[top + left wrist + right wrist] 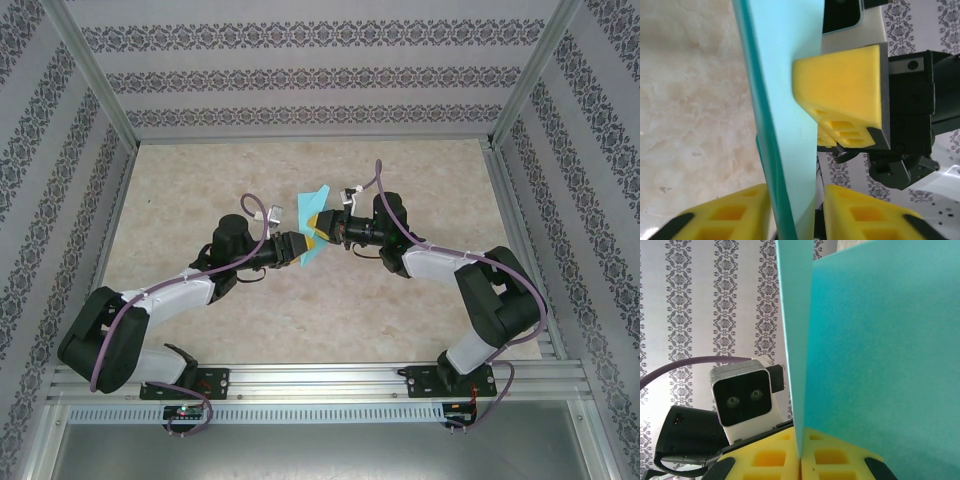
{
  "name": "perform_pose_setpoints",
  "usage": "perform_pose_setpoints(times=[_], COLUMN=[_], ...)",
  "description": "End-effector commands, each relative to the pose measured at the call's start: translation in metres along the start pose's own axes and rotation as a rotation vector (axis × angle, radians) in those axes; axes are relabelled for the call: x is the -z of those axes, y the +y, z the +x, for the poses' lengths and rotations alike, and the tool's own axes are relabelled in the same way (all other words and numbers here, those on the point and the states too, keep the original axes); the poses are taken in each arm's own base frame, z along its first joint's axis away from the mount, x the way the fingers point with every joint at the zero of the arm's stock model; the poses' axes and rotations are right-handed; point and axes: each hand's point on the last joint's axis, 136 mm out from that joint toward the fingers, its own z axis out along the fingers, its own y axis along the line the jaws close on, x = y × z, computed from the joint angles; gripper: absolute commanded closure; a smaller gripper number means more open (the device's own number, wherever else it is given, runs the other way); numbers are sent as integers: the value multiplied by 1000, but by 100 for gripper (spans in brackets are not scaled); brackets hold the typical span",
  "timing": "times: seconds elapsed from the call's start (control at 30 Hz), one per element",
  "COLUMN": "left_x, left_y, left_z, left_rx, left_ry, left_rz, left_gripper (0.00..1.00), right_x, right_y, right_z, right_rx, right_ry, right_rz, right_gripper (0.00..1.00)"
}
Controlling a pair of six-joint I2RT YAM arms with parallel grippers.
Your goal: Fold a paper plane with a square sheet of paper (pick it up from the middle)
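A folded turquoise sheet of paper (318,198) is held up above the middle of the table, between the two grippers. My right gripper (324,230) is shut on it; in the right wrist view its yellow pads (770,460) pinch the sheet's fold (880,350) at the gripper (801,462). My left gripper (303,248) meets it from the left. In the left wrist view the paper (785,100) stands edge-on between the left gripper (795,212) jaws. They are still apart, with a gap on the right side. The right gripper's yellow finger (840,100) presses the sheet higher up. I cannot tell whether the sheet has the paper plane's shape.
The beige marbled table top (300,320) lies below both arms. Patterned walls (300,75) and aluminium posts (95,75) enclose it on three sides. A metal rail (320,380) carries the arm bases at the near edge. The left wrist camera housing (742,397) faces the right wrist closely.
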Motion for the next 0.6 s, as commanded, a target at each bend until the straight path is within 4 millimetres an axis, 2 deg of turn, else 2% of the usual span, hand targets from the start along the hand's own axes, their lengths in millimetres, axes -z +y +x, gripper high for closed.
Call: perform_pose_setpoints(times=[0.0,0.13,0.2,0.27,0.37,0.43,0.57], left_x=[-2,3,3,5,16,31,66], left_y=[-10,-2,4,14,39,57,74], left_z=[-5,-6,-6,-7,-10,-13,-24], left_rx=[-68,-101,-106,-118,-154,-187,-296], left_ry=[-5,-21,-17,-20,-12,-6,10], left_rz=[1,-65,-106,-175,-377,-563,-933], left_gripper=[76,88,93,94,95,95,95], right_x=[2,14,27,43,73,93,124], right_y=[-3,-12,-15,-19,-32,-42,-57], right_z=[4,-2,-5,-8,-11,-12,-13], right_rx=[22,34,50,75,147,191,233], right_ry=[26,18,-11,-44,-104,-148,-212], right_rz=[8,82,129,186,355,481,659], right_gripper=[88,79,70,59,45,37,24])
